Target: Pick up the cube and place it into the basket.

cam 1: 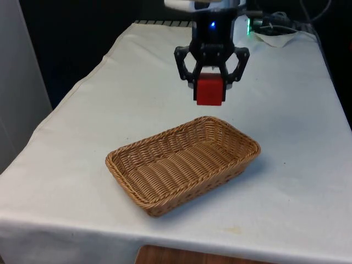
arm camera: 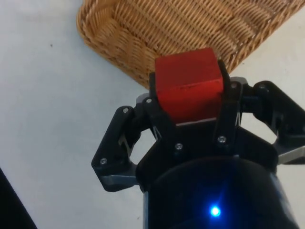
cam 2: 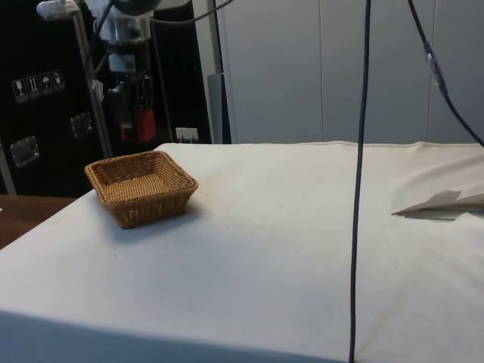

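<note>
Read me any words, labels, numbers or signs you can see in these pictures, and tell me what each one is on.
No text can be read.
Dark cabinets, side view: small pale stickers with symbols, too small to read.
Red cube, held in the gripper: plain faces, no marking.
Wicker basket: no label.
White cloth: no print.

arm: cut off by front view's top edge
basket (arm camera: 190,33): cropped at wrist picture's edge
cube (cam 2: 145,125): in side view, small, outline unclear against dark cabinets
</note>
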